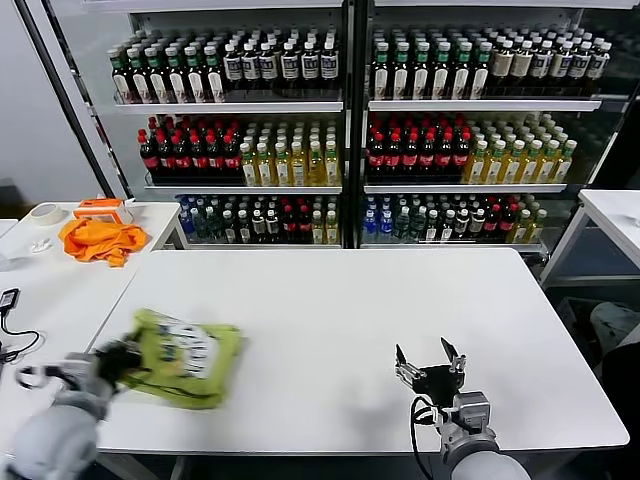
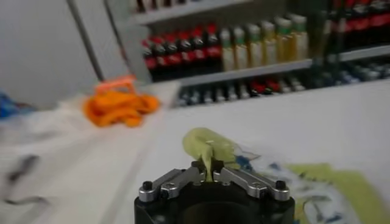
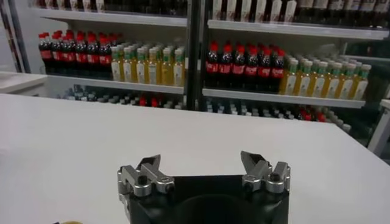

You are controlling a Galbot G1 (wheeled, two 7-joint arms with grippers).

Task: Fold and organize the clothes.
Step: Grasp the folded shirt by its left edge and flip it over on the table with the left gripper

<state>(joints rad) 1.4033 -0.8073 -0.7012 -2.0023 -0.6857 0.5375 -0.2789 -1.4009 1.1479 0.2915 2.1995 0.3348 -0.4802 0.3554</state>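
Note:
The clothes, a lime-green T-shirt [image 1: 185, 357] folded into a bundle with its white and dark print facing up, lie near the front left corner of the white table [image 1: 330, 310]. My left gripper [image 1: 118, 360] is at the shirt's left edge, shut on a pinch of its green fabric. The left wrist view shows that fold of the T-shirt [image 2: 210, 149] rising between the closed fingertips of the left gripper [image 2: 210, 172]. My right gripper [image 1: 429, 366] hovers open over the table's front right, with nothing between the tips of the right gripper [image 3: 201, 164].
An orange cloth [image 1: 100, 240] and a tape roll [image 1: 45, 213] lie on the side table [image 1: 60, 290] to the left. Shelves of bottles [image 1: 340, 130] stand behind the table. A black cable [image 1: 12, 330] lies on the side table. Another table [image 1: 615, 215] stands far right.

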